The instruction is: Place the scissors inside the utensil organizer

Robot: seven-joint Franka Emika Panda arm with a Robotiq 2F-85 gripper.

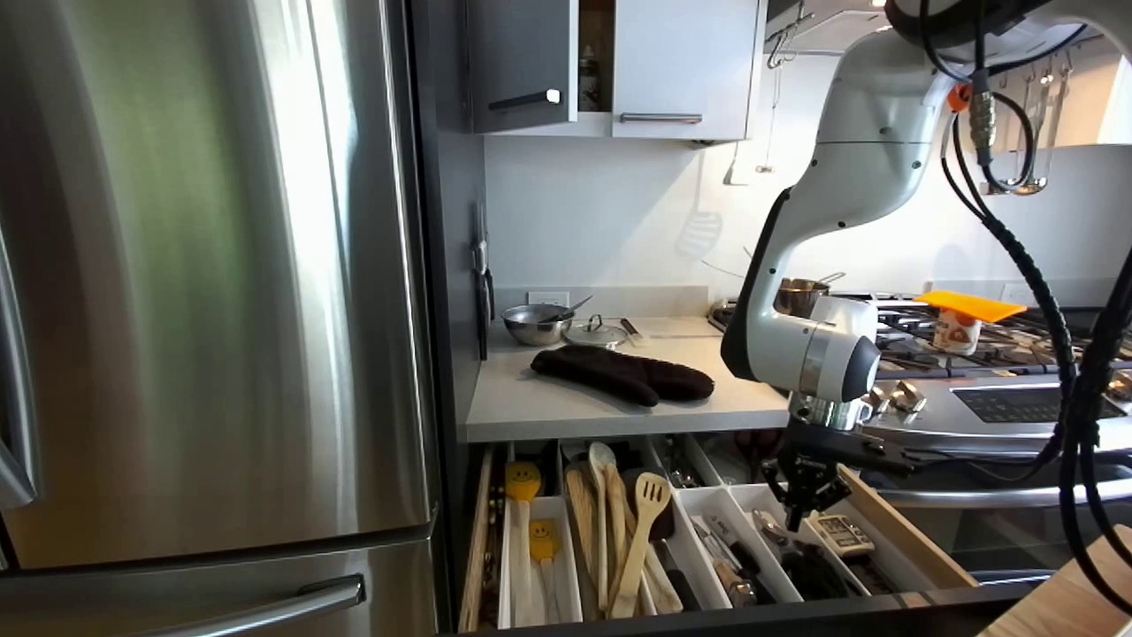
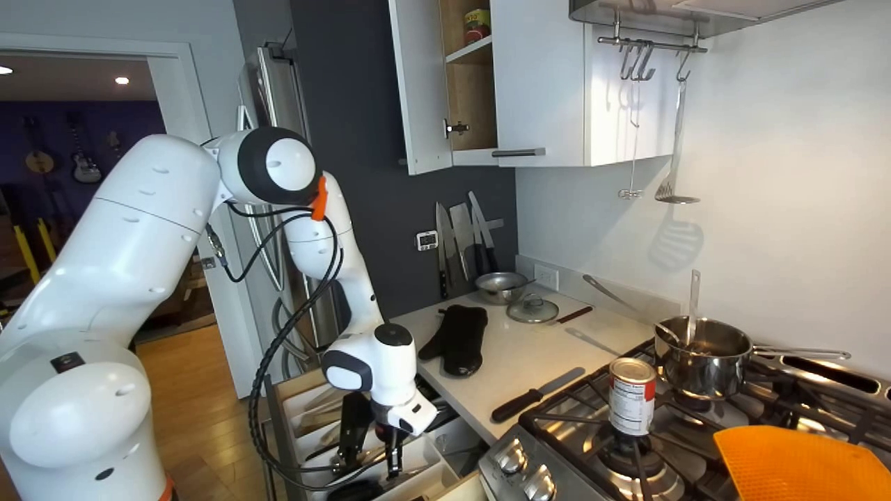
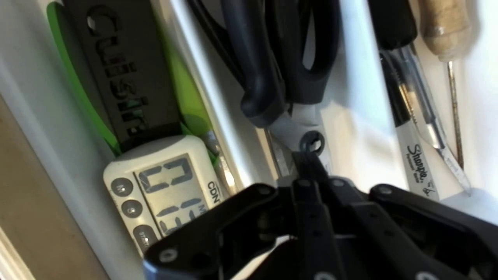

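Observation:
The utensil organizer [image 1: 778, 566] is an open drawer with a pale wood side and white dividers; it holds wooden spoons and metal tools. Scissors with black handles [image 3: 256, 74] lie in one of its narrow compartments in the wrist view. The same compartment shows a dark shape, likely the scissors [image 1: 809, 571], in an exterior view. My gripper [image 3: 309, 157] points down over the scissors' pivot, with its fingertips together. It also shows low over the drawer in both exterior views [image 1: 796, 516] [image 2: 395, 463]. The blades are partly hidden behind the gripper; contact cannot be told.
A timer [image 3: 163, 190] and a dark Cuisinart tool [image 3: 124, 74] lie in the compartment beside. A Sharpie [image 3: 418, 167] and a wood-handled pick [image 3: 445, 31] lie across the other divider. The counter edge [image 1: 628, 426] overhangs the drawer's back. Dark oven mitts [image 1: 628, 372] lie above.

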